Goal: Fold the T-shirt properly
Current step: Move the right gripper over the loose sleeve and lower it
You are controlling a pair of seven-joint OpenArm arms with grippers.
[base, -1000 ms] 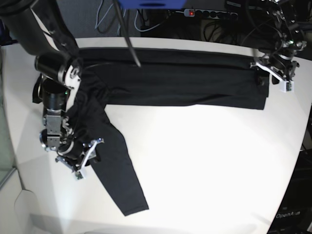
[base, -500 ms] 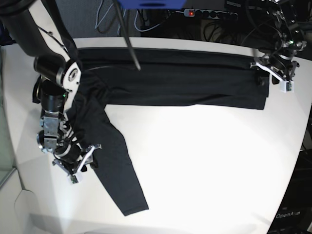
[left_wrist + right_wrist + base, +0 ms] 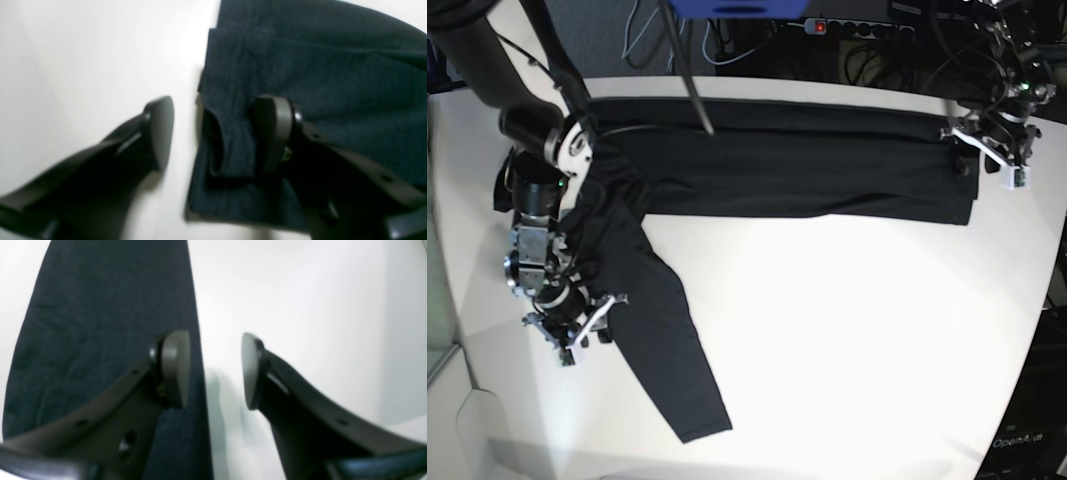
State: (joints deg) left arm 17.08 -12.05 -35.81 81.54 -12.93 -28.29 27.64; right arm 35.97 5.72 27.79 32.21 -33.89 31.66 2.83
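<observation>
The T-shirt (image 3: 777, 165) is a dark charcoal band across the back of the white table (image 3: 857, 330), with one long sleeve (image 3: 667, 350) trailing toward the front left. My right gripper (image 3: 585, 330) is open at the sleeve's left edge. In the right wrist view the right gripper (image 3: 213, 370) has one finger (image 3: 175, 368) over the sleeve (image 3: 106, 323) and the other over bare table. My left gripper (image 3: 992, 160) is open at the shirt's right end. In the left wrist view the left gripper (image 3: 217, 133) straddles the cloth edge (image 3: 227, 146), holding nothing.
A power strip (image 3: 857, 28) and cables lie behind the table's back edge. A dark rod (image 3: 692, 90) hangs over the shirt's back left part. The table's rounded front edge (image 3: 757, 470) is near the sleeve's cuff.
My right gripper has shifted left, toward the sleeve's outer edge. The left gripper and the shirt's body have not moved.
</observation>
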